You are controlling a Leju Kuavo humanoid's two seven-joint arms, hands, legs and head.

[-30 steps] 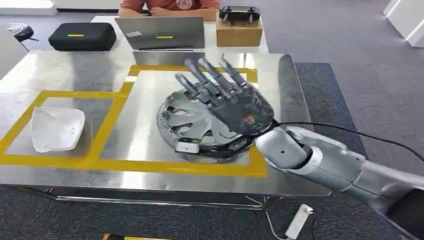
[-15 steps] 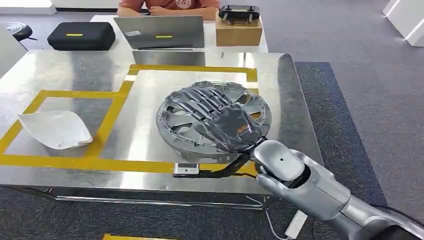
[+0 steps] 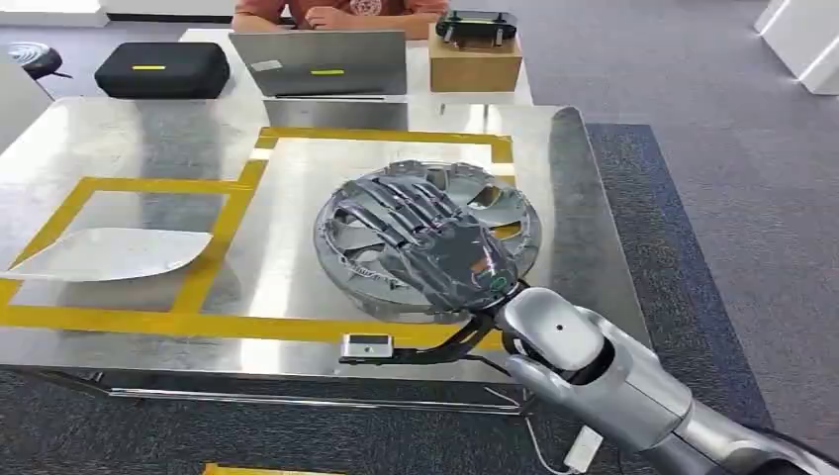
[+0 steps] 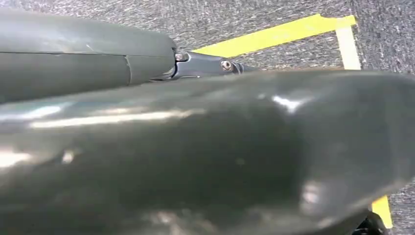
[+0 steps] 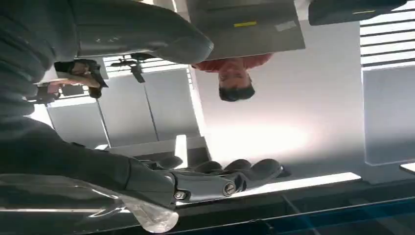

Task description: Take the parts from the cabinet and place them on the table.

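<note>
A silver wheel cover (image 3: 339,252) lies flat on the steel table (image 3: 119,139), inside the larger yellow-taped rectangle. My right hand (image 3: 435,247) hovers palm down above it, fingers stretched out over its spokes. In the right wrist view the dark fingers (image 5: 230,180) stretch out in the air, and the thumb (image 5: 147,34) stands well apart from them. A white part (image 3: 109,255) sits in the smaller taped rectangle on the table's left. In the left wrist view my left hand (image 4: 98,54) hangs over carpet, and its fingers are mostly hidden.
At the table's far side are a laptop (image 3: 317,64), a black case (image 3: 163,71) and a wooden box (image 3: 475,64) with a black controller (image 3: 475,25) on it. A person (image 3: 331,12) sits behind the laptop. A white power strip (image 3: 579,450) lies on the carpet.
My right hand has come down from a raised, spread pose to hover flat above the wheel cover. The cover has settled flat, slightly to the right. The white part looks flatter and wider.
</note>
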